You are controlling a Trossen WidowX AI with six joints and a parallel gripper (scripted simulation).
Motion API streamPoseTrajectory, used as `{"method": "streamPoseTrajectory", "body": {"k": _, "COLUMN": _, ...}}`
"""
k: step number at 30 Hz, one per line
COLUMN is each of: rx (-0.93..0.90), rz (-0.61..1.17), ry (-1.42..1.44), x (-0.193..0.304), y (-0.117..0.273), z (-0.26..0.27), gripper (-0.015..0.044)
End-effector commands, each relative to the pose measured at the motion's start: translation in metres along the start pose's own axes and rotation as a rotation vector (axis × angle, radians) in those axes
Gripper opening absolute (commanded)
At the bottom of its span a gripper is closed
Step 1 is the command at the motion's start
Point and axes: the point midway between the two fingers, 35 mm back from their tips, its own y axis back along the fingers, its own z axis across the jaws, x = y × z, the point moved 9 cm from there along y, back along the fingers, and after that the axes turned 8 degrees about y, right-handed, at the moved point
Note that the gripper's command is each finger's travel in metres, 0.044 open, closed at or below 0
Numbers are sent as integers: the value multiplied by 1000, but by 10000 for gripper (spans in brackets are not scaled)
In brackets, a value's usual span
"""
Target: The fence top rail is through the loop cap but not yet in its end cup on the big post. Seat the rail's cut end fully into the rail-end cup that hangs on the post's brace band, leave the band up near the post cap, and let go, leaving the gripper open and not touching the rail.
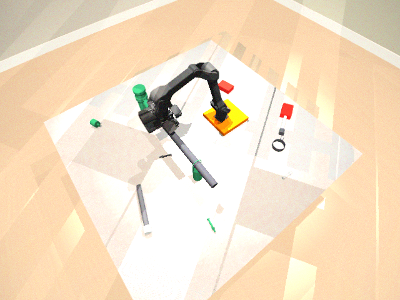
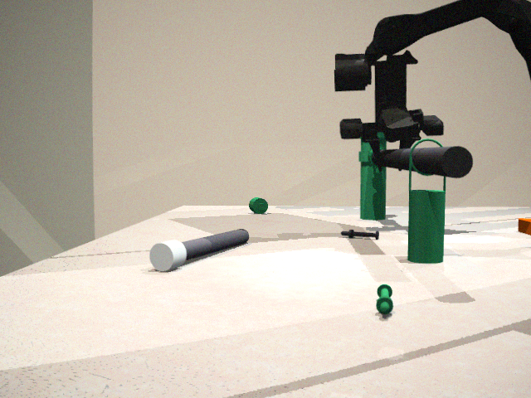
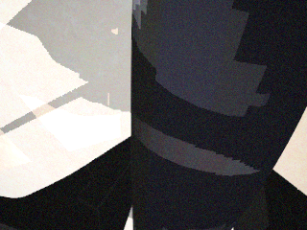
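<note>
Dark-grey rail is clamped in the part-open pincer; long axis runs from there through the loop cap. Big post stands just beyond, opposite side; cup contact hidden. Likely push: postward, along that axis.

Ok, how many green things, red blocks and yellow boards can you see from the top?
Green things: 4, counting the post with its loop as one
Red blocks: 2
Yellow boards: 1
Total: 7
</note>
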Motion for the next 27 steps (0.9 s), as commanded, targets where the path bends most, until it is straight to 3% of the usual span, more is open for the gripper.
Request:
{"method": "streamPoseTrajectory", "body": {"k": 1, "rx": 0, "rz": 0, "ry": 0, "x": 0, "y": 0, "z": 0, "gripper": 0}}
{"method": "streamPoseTrajectory", "body": {"k": 27, "rx": 0, "rz": 1, "ry": 0, "x": 10, "y": -1, "z": 2, "gripper": 0}}
